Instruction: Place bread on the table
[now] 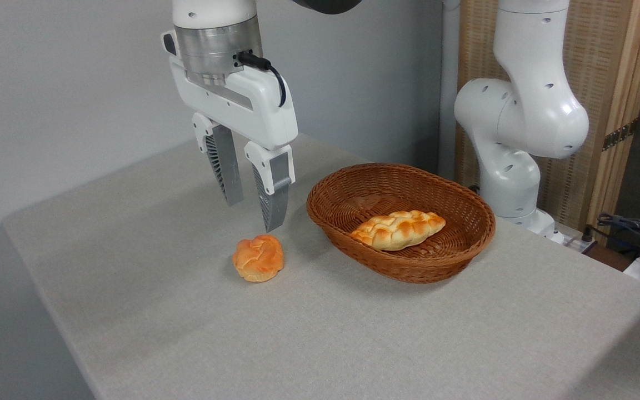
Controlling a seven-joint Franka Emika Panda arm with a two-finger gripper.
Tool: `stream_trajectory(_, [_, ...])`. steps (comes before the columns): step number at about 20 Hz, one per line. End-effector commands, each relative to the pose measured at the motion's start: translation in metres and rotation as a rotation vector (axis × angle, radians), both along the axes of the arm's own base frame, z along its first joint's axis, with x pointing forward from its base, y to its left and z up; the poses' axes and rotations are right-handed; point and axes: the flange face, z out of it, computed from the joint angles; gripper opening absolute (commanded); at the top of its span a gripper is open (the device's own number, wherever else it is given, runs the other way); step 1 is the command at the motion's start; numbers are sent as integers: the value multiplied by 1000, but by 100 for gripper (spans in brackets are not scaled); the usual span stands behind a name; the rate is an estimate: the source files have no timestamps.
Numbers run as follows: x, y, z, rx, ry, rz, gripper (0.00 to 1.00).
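Left of the wicker basket (467, 244), we see the gripper (253, 214), fingers spread and empty, above the knotted bun (258, 258); the braided loaf (398, 228) lies inside the basket, off the table (353, 333). We judge mistaking the bun for the loaf the main risk.

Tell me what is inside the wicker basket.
The wicker basket holds one thing: the braided bread, lying lengthwise on the woven floor. The near wall hides the loaf's lower edge and the floor beneath it. The round bun sits outside, on the table.
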Motion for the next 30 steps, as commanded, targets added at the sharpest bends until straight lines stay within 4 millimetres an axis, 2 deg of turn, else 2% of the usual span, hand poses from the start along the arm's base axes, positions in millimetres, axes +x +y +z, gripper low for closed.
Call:
stream_trajectory(1, [0,0,3,-18,17,-6,100])
stream_trajectory(8, [-2,-2,-2,-17,50,-10,100])
stream_trajectory(14, [-12,-19,-12,-14,114,-77,100])
stream_trajectory(18, [-33,-21,-23,-15,199,-182,100])
stream_trajectory(21, [-60,-22,-35,-15,220,-256,100])
stream_trajectory(23, [-80,-20,-45,-17,245,-317,100])
stream_trajectory(30, [-129,-9,-87,-41,311,-473,100])
